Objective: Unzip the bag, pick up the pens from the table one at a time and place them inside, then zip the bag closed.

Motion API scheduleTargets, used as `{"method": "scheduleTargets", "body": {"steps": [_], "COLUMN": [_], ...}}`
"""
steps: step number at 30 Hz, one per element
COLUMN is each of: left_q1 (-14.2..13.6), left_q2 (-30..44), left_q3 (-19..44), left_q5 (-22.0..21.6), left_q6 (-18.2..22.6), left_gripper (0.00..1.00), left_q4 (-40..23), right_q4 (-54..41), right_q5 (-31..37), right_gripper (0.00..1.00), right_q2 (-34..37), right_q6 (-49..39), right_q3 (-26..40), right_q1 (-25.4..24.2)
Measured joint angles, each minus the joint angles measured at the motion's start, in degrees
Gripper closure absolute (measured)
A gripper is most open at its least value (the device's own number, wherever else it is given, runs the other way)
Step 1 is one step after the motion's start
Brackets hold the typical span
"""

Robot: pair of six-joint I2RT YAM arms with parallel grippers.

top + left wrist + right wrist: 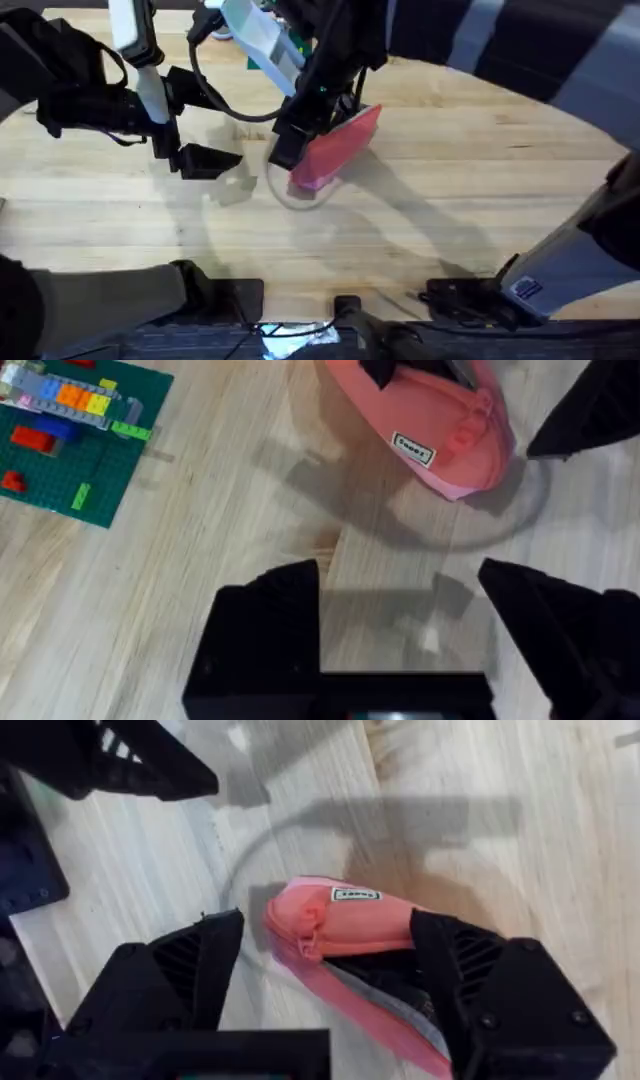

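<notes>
table [450, 190]: pale planks, green brick baseplate [75, 455] at 12 | bag [335, 150] centre, partly hidden by right gripper [325, 970] (fingers wide, straddling it) | left gripper [400, 615]: wide, empty, at 9

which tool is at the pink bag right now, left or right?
The right tool: the bag sits directly at it. The left tool hangs open over bare table, with the bag farther off.

one pink bag [338, 148], two tools [212, 160] [286, 150], one green brick baseplate [70, 465], one table [450, 180]
</notes>
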Motion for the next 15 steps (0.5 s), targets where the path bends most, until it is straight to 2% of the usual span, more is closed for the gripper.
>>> {"method": "scheduleTargets", "body": {"steps": [11, 15], "left_q1": [0.00, 0.00], "left_q2": [0.00, 0.00], "left_q3": [0.00, -0.01], "left_q5": [0.00, 0.00], "left_q6": [-0.01, 0.00], "left_gripper": [0.007, 0.008], "left_q4": [0.00, 0.00], "right_q4": [0.39, -0.31], "right_q5": [0.04, 0.04], "right_gripper": [0.008, 0.048], "right_q2": [2.90, 2.98], "right_q6": [-0.01, -0.02], "right_q3": [0.00, 0.00], "right_q1": [0.00, 0.00]}}
